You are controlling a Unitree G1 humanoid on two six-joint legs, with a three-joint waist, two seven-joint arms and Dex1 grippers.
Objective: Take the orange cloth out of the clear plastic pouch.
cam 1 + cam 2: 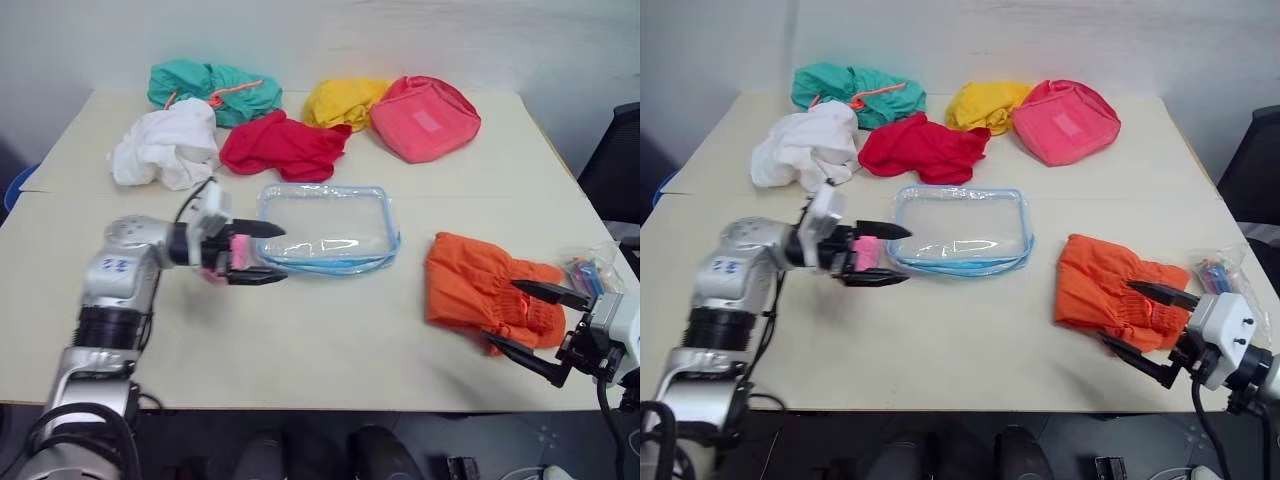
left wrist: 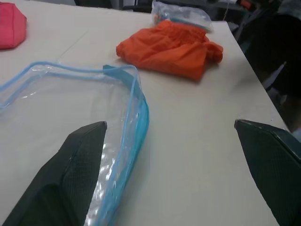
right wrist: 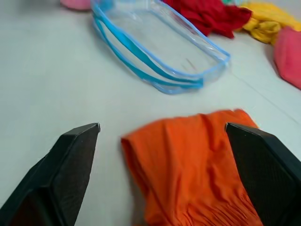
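A bright orange cloth [image 1: 480, 290] with gathered, wrinkled folds is seen on a pale beige surface [image 1: 330, 340], beside a see-through plastic pouch [image 1: 328, 228] trimmed in light blue. Behind them, a red cloth [image 1: 283, 146], a yellow cloth [image 1: 342, 100], a white cloth [image 1: 165, 146], a teal cloth [image 1: 210, 88] with a coral drawstring and a coral-pink fabric pouch [image 1: 425, 117] are shown. Black fingers are carried by both claws.

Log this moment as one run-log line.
orange cloth: on table, outside clear plastic pouch | pouch: empty | left tool: open | right tool: open
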